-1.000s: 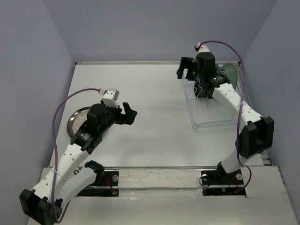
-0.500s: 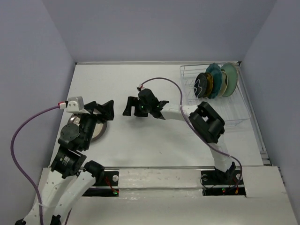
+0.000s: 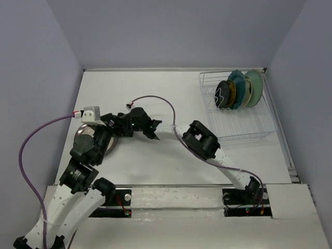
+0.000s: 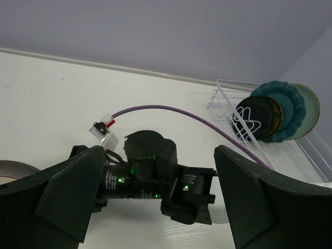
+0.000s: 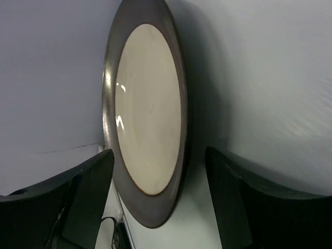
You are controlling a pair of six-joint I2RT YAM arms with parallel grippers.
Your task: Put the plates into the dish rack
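The silver metal plate (image 3: 83, 136) lies flat at the table's left, partly under my left arm. It is left of centre in the right wrist view (image 5: 148, 119) and only its rim shows in the left wrist view (image 4: 10, 168). My left gripper (image 3: 113, 121) is open and empty above the plate's far right edge (image 4: 158, 155). My right gripper (image 3: 121, 128) is open and empty, reaching left, level with the plate's edge (image 5: 158, 155). The two grippers overlap in the top view. The white wire dish rack (image 3: 241, 129) at the back right holds the black (image 3: 223, 94), yellow, teal (image 3: 238, 88) and mint (image 3: 254, 87) plates upright.
My right arm (image 3: 202, 142) stretches across the middle of the table from its base to the left side. Its wrist (image 4: 150, 174) sits between my left fingers. A purple cable (image 3: 155, 99) loops over it. Grey walls close in the table.
My right arm has swung from the rack across the table to the silver plate. My left arm has pulled back and now hangs over the plate's right edge.
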